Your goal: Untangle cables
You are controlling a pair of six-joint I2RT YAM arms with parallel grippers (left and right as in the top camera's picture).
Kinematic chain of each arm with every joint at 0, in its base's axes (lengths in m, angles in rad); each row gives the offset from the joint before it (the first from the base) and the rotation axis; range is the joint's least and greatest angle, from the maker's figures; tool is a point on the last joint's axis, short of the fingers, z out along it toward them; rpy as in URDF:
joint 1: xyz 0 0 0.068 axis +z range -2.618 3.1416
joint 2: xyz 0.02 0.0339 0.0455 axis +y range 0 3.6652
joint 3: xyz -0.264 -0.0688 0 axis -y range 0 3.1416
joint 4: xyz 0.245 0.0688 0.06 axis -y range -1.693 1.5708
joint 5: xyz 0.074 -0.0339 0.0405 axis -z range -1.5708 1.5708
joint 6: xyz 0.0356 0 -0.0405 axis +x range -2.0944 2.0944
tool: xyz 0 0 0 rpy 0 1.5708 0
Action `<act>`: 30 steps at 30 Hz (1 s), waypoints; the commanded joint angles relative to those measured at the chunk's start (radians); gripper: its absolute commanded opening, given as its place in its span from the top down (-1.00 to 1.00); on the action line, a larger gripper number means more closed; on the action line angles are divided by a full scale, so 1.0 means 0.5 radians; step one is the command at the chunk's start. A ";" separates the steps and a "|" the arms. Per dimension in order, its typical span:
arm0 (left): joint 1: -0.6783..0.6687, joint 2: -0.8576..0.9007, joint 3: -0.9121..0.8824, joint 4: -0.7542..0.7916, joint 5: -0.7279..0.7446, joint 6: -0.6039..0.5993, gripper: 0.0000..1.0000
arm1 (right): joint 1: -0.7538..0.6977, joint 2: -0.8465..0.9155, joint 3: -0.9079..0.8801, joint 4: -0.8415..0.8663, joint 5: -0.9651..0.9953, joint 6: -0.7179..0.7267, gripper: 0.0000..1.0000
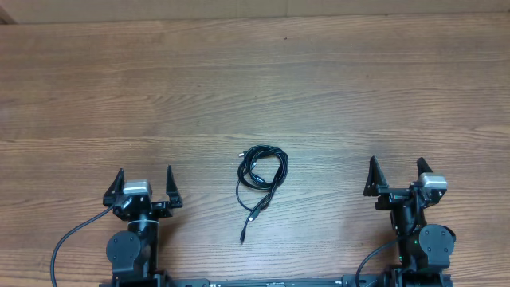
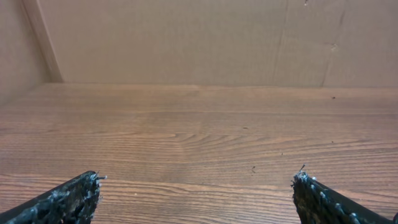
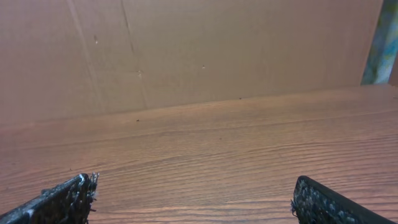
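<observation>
1. Surface: brown wood-grain board with the grain running left to right. It fills the overhead view.
2. Cables: thin black flexible cords in one loose tangled coil of overlapping loops. They lie on the surface about midway between the two arms, nearer the robot's edge. A tail leaves the coil's lower side and ends in a small plug end. A thicker spot partway along the tail is too small to make out.
3. Left pincer: black, two-fingered, jaws spread as wide as they go and holding nothing. It is well apart from the cables. In the left wrist view its rough black fingertips sit at the lower corners with bare wood grain between them.
4. Right pincer: also gaping wide and holding nothing, well apart from the coil on the other side. Its fingertips frame bare wood.
5. Each wrist carries a grey-white module; any marking is too small to read.
6. A thin black wire curves out from the left arm's wrist.
7. Cardboard wall: plain brown, creased, standing behind the surface's far edge.
</observation>
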 commanded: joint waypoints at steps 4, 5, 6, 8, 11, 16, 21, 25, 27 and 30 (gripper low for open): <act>-0.013 -0.021 -0.010 0.001 -0.026 0.038 -0.99 | 0.011 -0.024 -0.021 0.011 0.014 -0.008 -0.99; -0.013 -0.021 -0.011 0.008 -0.027 0.039 -0.99 | 0.011 -0.024 -0.021 0.011 0.014 -0.008 -1.00; -0.013 -0.021 -0.010 0.024 -0.027 0.040 -0.99 | 0.011 -0.024 -0.021 0.011 0.014 -0.008 -1.00; -0.012 -0.021 -0.010 0.067 -0.059 0.042 -0.99 | 0.011 -0.024 -0.021 0.011 0.014 -0.008 -1.00; -0.011 -0.021 -0.011 0.172 -0.185 0.048 -0.99 | 0.011 -0.024 -0.021 0.011 0.014 -0.008 -0.99; -0.011 -0.021 -0.010 0.389 -0.315 0.145 -0.99 | 0.011 -0.024 -0.021 0.011 0.014 -0.008 -1.00; -0.011 -0.021 -0.010 0.494 -0.302 0.196 -0.99 | 0.011 -0.024 -0.021 0.011 0.014 -0.008 -1.00; -0.012 -0.021 -0.010 0.497 -0.291 0.188 -0.99 | 0.011 -0.024 -0.021 0.011 0.014 -0.008 -1.00; -0.012 -0.019 -0.010 0.511 -0.292 0.188 -0.99 | 0.011 -0.024 -0.021 0.011 0.014 -0.008 -1.00; -0.011 -0.018 -0.010 0.534 -0.304 0.191 -0.97 | 0.011 -0.024 -0.021 0.011 0.014 -0.008 -1.00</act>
